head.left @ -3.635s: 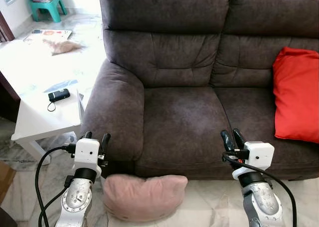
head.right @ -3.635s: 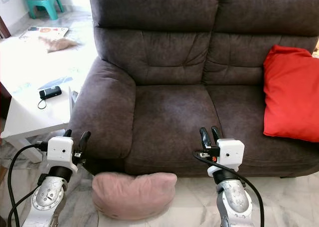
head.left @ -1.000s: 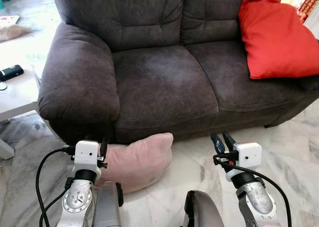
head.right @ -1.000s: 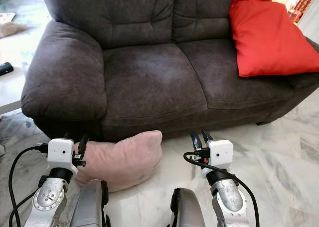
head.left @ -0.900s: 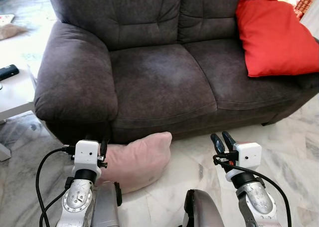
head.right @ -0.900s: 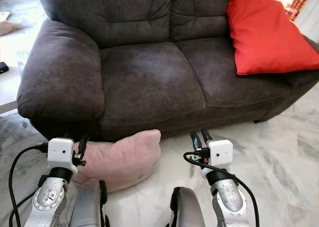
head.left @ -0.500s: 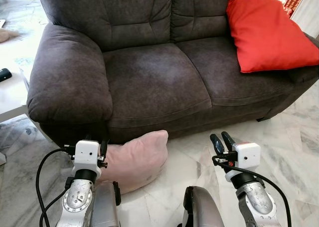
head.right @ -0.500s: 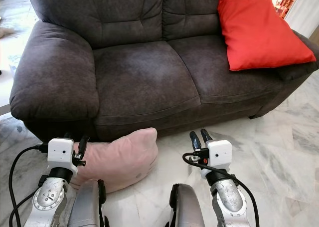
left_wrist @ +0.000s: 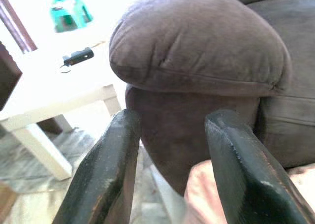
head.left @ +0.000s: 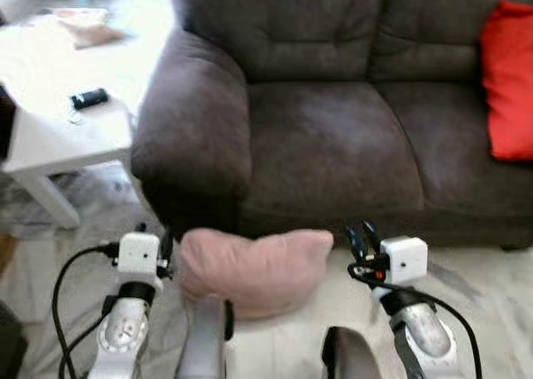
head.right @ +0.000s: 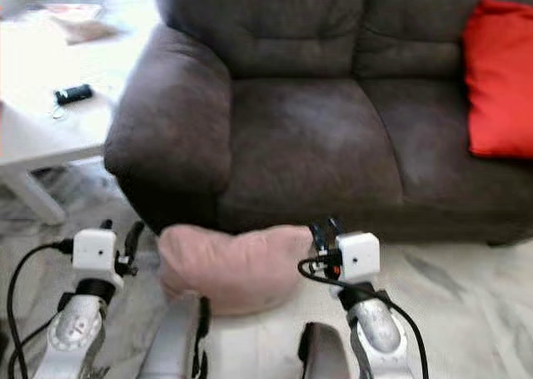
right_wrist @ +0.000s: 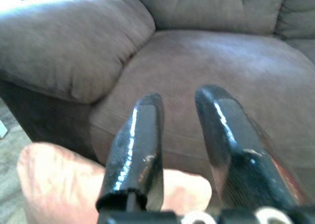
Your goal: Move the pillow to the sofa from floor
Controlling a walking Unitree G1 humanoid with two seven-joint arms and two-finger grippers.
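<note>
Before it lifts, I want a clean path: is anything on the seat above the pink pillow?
Nothing visible. The pink pillow lies on the floor against the sofa front; the seat above is bare. The red cushion sits at the far right end.

No legible text or labels anywhere.

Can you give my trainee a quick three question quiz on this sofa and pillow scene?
1. True or false: the pink pillow lies on the floor against the brown sofa.
2. Which cushion is on the sofa seat? A) red cushion B) green cushion C) blue cushion
3. Fill in: the small black device sits on the white ____.

Key: 1 true. 2 A. 3 table. The left tool and right tool both stand open on either side of the pillow, holding nothing.
</note>
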